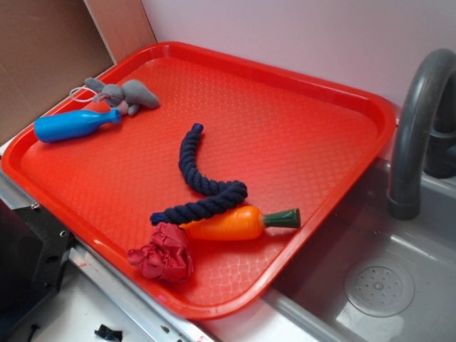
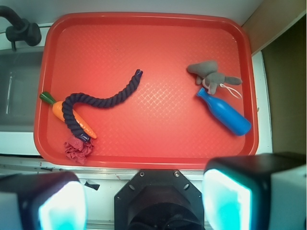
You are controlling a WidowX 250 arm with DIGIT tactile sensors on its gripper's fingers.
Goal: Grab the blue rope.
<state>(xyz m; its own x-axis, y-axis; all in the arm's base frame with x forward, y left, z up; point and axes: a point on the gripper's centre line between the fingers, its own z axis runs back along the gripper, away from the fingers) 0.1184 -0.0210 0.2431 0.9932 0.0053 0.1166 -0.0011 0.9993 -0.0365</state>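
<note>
One blue rope [image 2: 96, 102] lies well beyond the parted pincer [image 2: 144, 203].

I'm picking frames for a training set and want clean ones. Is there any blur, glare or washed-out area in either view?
Exterior view: evenly lit and fairly sharp; the blue rope and red tray read clearly, with soft shadows only. Wrist view: the tray contents are sharp, but the hand at the bottom edge is out of focus, its fingers glowing overexposed cyan-white.
</note>
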